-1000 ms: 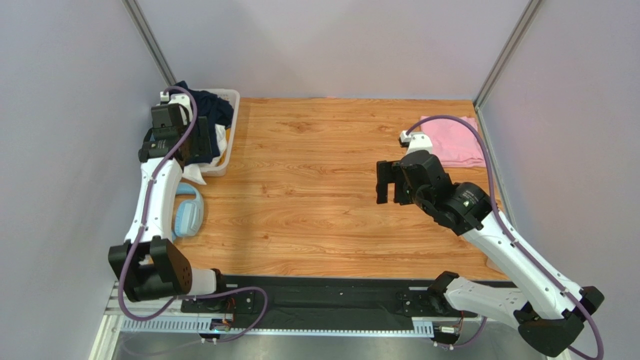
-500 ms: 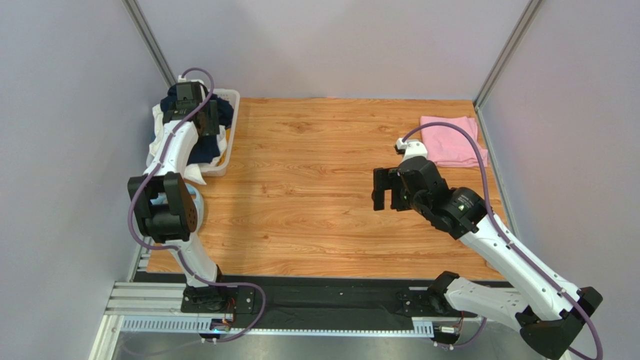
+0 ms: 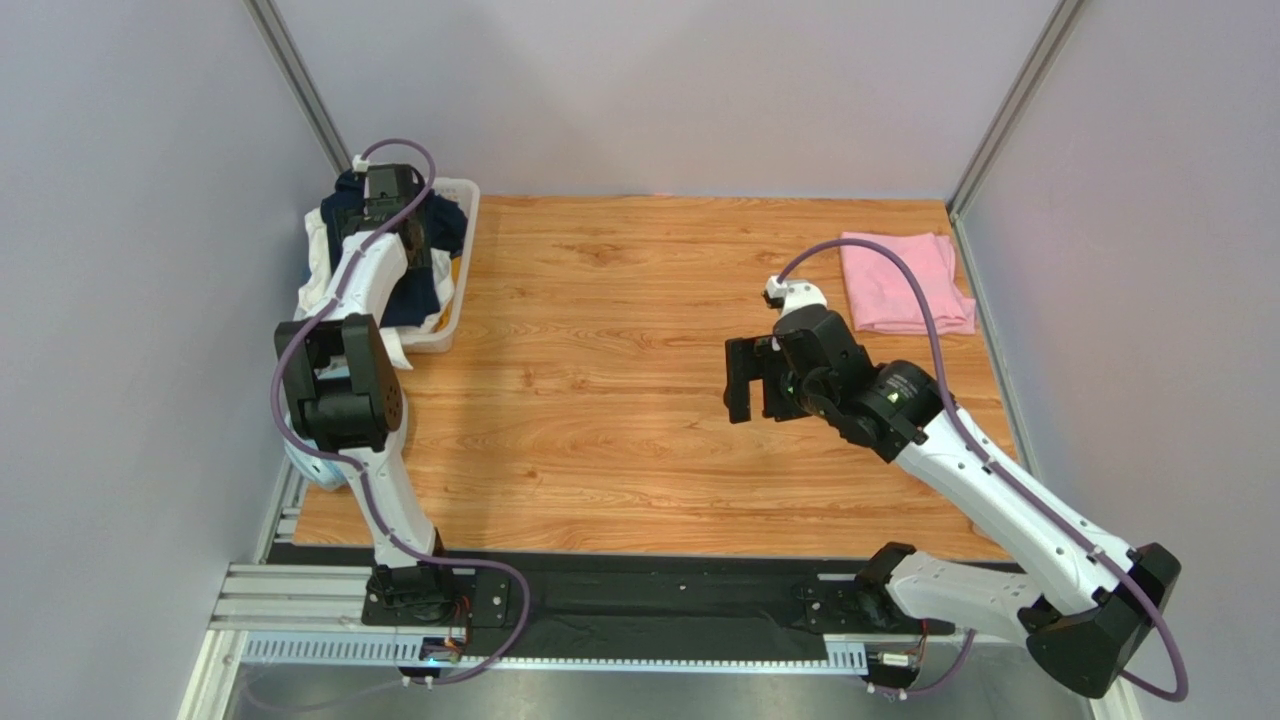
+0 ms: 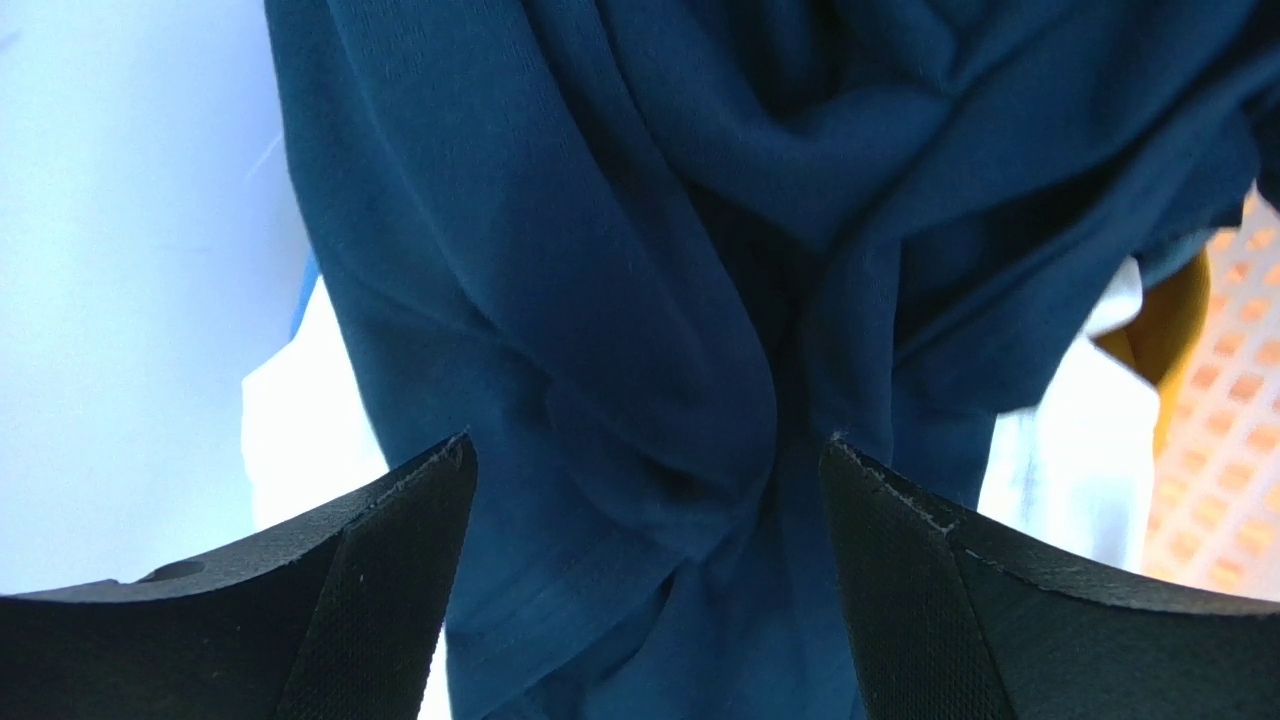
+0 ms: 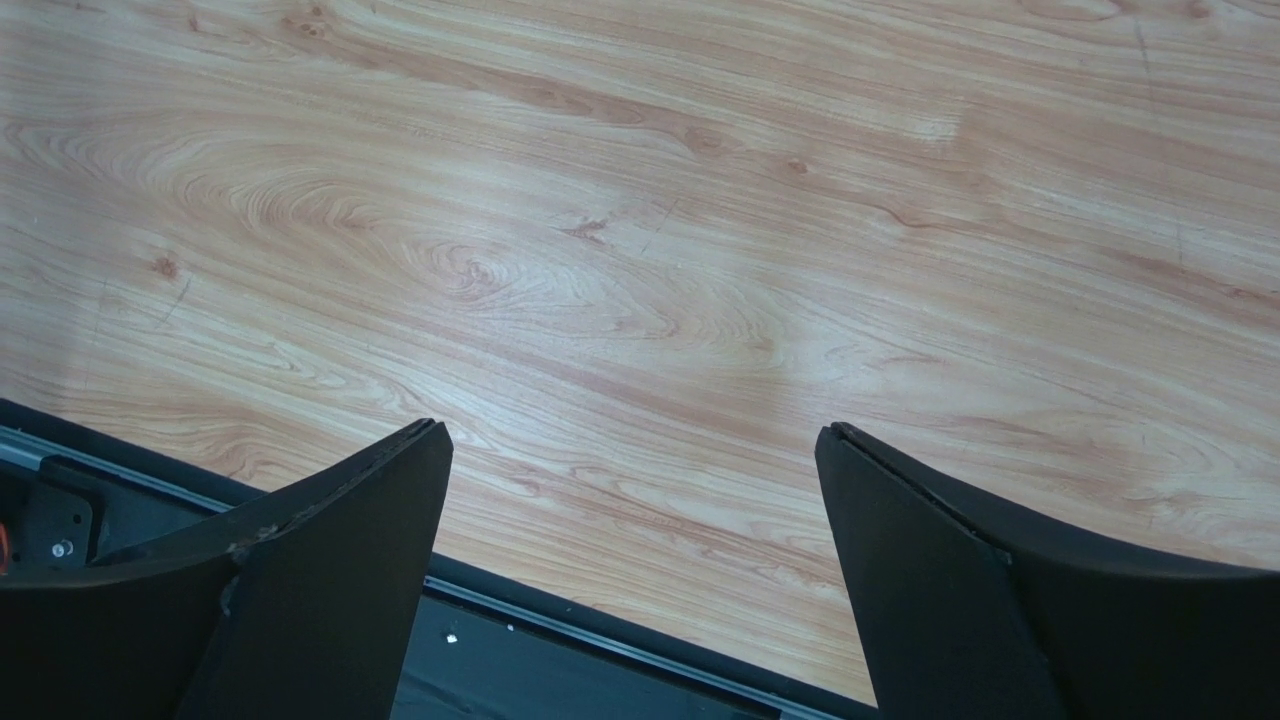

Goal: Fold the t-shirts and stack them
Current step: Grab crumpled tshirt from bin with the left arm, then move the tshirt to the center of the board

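Observation:
The dark navy t-shirt (image 4: 631, 225) lies crumpled in the white basket (image 3: 463, 240) at the table's far left corner. My left gripper (image 4: 646, 450) hangs right above its folds, jaws wide open, holding nothing. In the top view the left gripper (image 3: 394, 203) is over the basket. The light pink t-shirt (image 3: 899, 282) lies folded flat at the far right of the table. My right gripper (image 3: 751, 380) hovers open over bare wood near the table's middle, and the right wrist view shows the right gripper (image 5: 631, 435) empty.
White cloth (image 4: 293, 435) and a mustard-coloured piece (image 4: 1172, 323) lie under the navy shirt in the basket. Light-blue headphones (image 3: 308, 468) peek out behind the left arm's elbow at the table's left edge. The black rail (image 5: 496, 645) runs along the near edge.
The left arm has stretched out forward, its elbow lowered, and carried its gripper farther back over the basket. The right gripper has drifted left and toward the near edge. Both grippers stayed open.

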Robot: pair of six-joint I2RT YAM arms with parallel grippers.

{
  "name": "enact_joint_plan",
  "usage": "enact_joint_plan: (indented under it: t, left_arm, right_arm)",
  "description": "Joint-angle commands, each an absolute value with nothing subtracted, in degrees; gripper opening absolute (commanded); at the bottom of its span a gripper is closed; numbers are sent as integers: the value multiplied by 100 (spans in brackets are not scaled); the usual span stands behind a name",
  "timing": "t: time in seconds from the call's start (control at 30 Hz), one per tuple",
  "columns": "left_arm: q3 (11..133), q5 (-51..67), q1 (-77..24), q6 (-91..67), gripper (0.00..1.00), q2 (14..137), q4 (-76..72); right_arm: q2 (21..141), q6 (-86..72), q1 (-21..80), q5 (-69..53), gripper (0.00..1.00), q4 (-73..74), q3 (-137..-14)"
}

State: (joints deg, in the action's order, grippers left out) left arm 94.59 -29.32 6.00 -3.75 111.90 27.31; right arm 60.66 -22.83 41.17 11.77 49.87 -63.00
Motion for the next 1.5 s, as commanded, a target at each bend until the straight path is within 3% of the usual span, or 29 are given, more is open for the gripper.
enact_joint_plan:
  t: [0.0,0.13,0.23,0.27,0.3,0.37,0.57,0.83,0.93,1.17,1.27,1.47]
  left_arm:
    - [10158,-3077,773,-825,91,11337,2838]
    - [10467,-2918,888,-897,87,11601,3032]
    - [10494,-2795,932,-896,47,11698,3023]
    - [10485,-2717,949,-896,19,11707,3032]
    - [10459,-2664,949,-896,8,11690,3024]
    - [10433,-2523,949,-905,1,11663,3041]
    - [10057,-1867,932,-922,0,11330,3208]
    - [8824,454,-234,-431,0,8809,3400]
    - [10030,1060,-439,-448,0,8166,3971]
    - [14060,2108,-448,-211,0,8630,6606]
    - [14160,2670,-475,-9,0,8308,6794]
    - [12772,3446,-1018,983,0,7357,7056]
  right_arm:
    - [6240,-2276,4104,862,100,4834,-6679]
    - [6337,-2320,4104,686,100,4913,-6855]
    - [6337,-2373,4104,633,100,4966,-6970]
    - [6337,-2390,4113,615,100,4975,-6987]
    - [6328,-2408,4113,589,100,4975,-6987]
    - [6293,-2478,4113,563,100,4966,-6970]
    - [6267,-2549,4113,413,100,4931,-6917]
    - [6196,-2522,4227,123,99,4641,-6671]
    - [6117,-2514,4315,106,94,4562,-6583]
    - [5722,-2584,4465,334,87,4614,-6408]
    - [5476,-2645,4483,413,87,4605,-6276]
    - [5028,-2663,4500,755,84,4790,-6398]
